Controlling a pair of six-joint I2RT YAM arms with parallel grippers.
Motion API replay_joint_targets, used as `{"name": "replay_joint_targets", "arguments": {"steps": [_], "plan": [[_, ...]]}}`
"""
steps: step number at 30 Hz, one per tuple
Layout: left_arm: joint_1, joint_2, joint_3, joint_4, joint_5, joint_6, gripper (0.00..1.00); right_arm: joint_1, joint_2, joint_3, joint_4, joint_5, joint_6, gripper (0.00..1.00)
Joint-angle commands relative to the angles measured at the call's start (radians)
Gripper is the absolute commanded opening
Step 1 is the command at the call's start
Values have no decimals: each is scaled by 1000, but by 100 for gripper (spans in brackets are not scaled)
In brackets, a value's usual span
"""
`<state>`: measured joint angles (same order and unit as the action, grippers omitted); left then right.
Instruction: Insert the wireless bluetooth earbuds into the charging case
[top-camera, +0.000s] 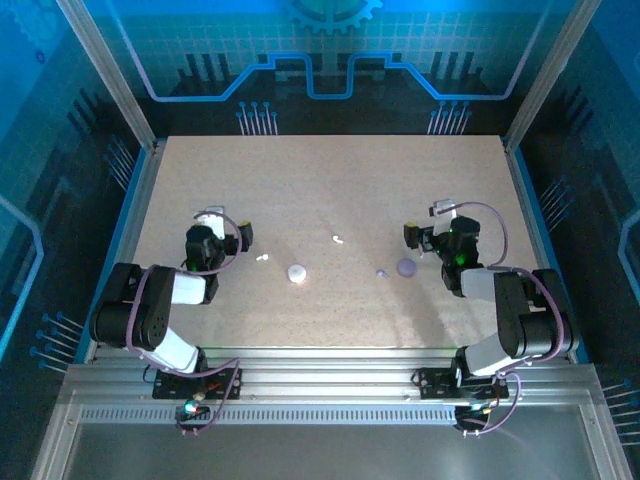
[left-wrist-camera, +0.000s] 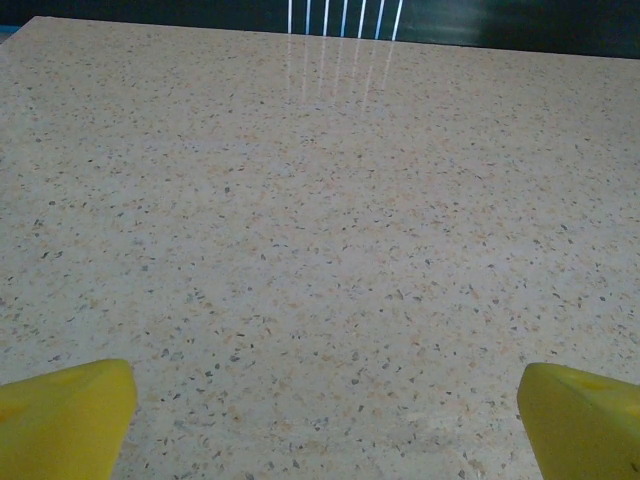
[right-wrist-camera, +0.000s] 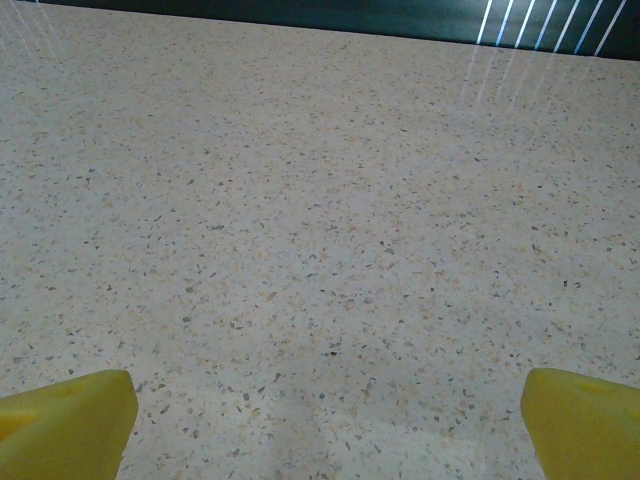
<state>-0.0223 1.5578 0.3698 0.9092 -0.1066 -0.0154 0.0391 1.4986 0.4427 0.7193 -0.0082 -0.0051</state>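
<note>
Left earbud (top-camera: 263, 258): a tiny white pellet lying loose on the table, just left of the white round puck (top-camera: 297, 272) and slightly farther from the arm bases, not touching it.
Right earbud (top-camera: 338, 239): a second white pellet, to the right of the white round puck and farther back, clearly apart from it.
White round puck: it sits alone near the middle of the table; nothing rests on it.
Small purple piece (top-camera: 381, 272): right of the white round puck, level with it.
Purple round puck (top-camera: 406, 267): farther right of the white round puck, just beside the small purple piece.
Left gripper (top-camera: 226, 226): well to the left of the white round puck and beyond the left earbud. Its yellow fingers (left-wrist-camera: 65, 415) are spread wide, with bare table between them.
Right gripper (top-camera: 427, 222): well to the right of the white round puck, past the purple round puck and a little farther back. Its yellow fingers (right-wrist-camera: 585, 425) are likewise spread wide, with nothing between them.
Table (top-camera: 330, 180): pale speckled surface.
</note>
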Motion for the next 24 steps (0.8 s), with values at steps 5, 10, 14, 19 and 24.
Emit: {"name": "replay_joint_targets", "arguments": {"steps": [5,10,14,19,24], "plan": [[9,-126,-2,-55,8,20,98,8,-17,36,-69,8,-13,100],[3,-312,27,-245,-5,4,98,10,-81,264,-554,55,65,100],[-31,-417,142,-525,-8,-25,97,28,-134,390,-841,47,129,100],[-119,-421,333,-897,-25,-53,95,53,-191,555,-1240,9,256,100],[-230,-355,466,-1113,-44,-73,93,165,-245,596,-1512,68,309,100]]}}
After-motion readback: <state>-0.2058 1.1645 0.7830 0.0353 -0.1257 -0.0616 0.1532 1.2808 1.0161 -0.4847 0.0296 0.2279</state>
